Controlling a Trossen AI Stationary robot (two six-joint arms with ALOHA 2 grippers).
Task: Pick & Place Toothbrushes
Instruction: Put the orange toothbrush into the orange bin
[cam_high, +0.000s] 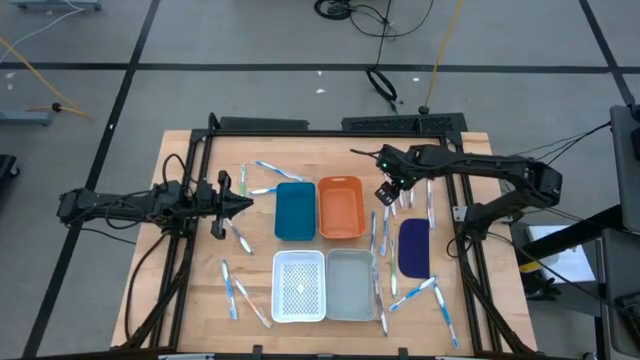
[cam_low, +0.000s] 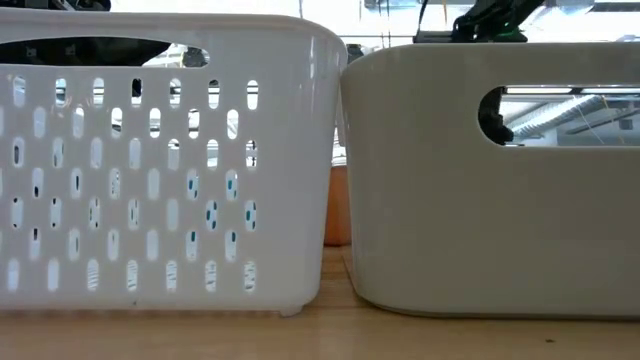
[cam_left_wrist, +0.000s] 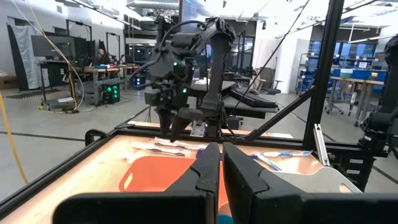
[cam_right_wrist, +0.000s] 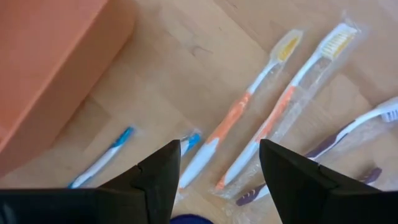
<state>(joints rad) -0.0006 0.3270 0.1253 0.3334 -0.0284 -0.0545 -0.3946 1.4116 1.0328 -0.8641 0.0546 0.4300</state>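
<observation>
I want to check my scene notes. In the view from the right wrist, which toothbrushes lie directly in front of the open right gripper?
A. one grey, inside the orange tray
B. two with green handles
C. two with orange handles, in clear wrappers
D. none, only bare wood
C: the open right gripper hangs over two wrapped orange-handled toothbrushes that lie side by side on the wood, beside the orange tray.

No text, label, brand, number or sign can be read in any view.

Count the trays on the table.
4, in a two-by-two block mid-table: blue tray beside orange tray at the far side, white perforated tray beside grey tray at the near side. None appear hidden.
</observation>
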